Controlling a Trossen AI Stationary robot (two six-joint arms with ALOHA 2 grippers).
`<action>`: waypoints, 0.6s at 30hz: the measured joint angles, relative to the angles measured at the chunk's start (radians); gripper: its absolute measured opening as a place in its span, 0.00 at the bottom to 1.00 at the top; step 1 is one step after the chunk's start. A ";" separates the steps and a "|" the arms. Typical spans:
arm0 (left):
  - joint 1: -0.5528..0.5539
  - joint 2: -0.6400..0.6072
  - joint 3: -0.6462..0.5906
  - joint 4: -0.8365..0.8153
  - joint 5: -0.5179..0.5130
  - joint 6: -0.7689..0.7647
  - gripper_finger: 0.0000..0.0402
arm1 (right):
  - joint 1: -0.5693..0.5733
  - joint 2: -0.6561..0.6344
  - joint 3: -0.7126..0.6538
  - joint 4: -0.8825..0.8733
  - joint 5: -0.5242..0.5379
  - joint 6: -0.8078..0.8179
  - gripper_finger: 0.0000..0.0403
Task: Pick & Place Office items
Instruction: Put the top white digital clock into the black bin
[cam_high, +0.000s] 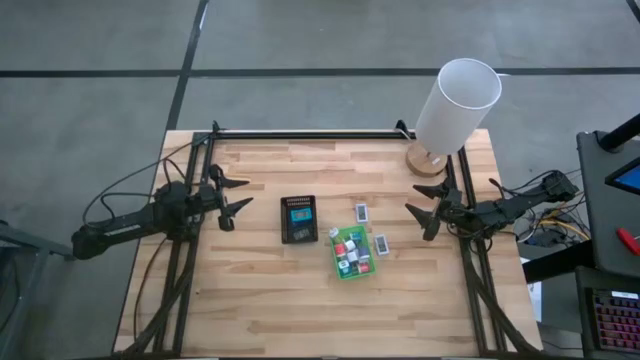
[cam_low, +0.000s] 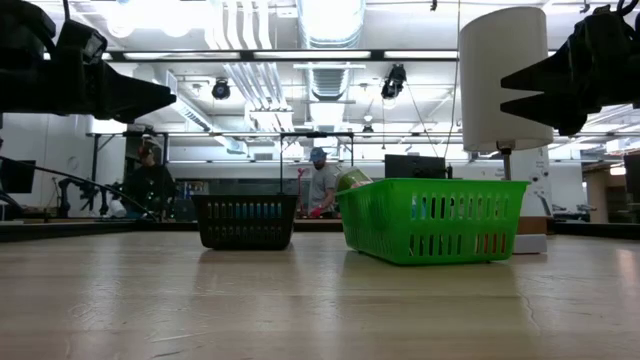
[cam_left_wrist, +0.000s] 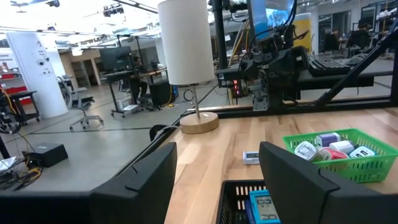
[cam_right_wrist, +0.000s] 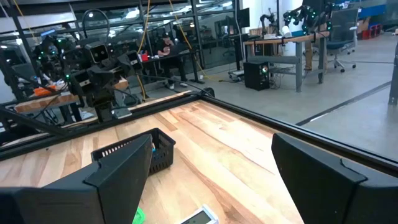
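A wooden table (cam_high: 300, 300) carries a white lamp (cam_high: 455, 105) at its far right corner. The left gripper (cam_high: 232, 199) and right gripper (cam_high: 418, 220) hover at opposite sides, fingers apart, holding nothing. Mid-table, a black tray (cam_high: 298, 232) sits beside a green tray (cam_high: 336, 268) containing most office items (cam_high: 350, 252); two small white devices with screens lie just outside

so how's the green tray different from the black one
The green tray is bright green and holds a heap of small office items; the black tray is dark and shows only a teal piece. In the high view the green one lies tilted, the black one squarer to the table edges. Both are slotted rectangular baskets between the arms.
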 joint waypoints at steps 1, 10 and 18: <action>0.000 0.000 0.000 0.000 0.000 0.000 0.58 | 0.000 0.000 0.000 0.000 0.000 0.000 0.81; 0.000 0.000 0.000 0.000 0.000 0.000 0.58 | -0.001 0.000 0.000 0.007 0.060 -0.083 0.81; 0.000 0.000 0.000 0.000 0.000 0.000 0.58 | -0.001 0.000 0.000 0.037 0.122 0.223 0.81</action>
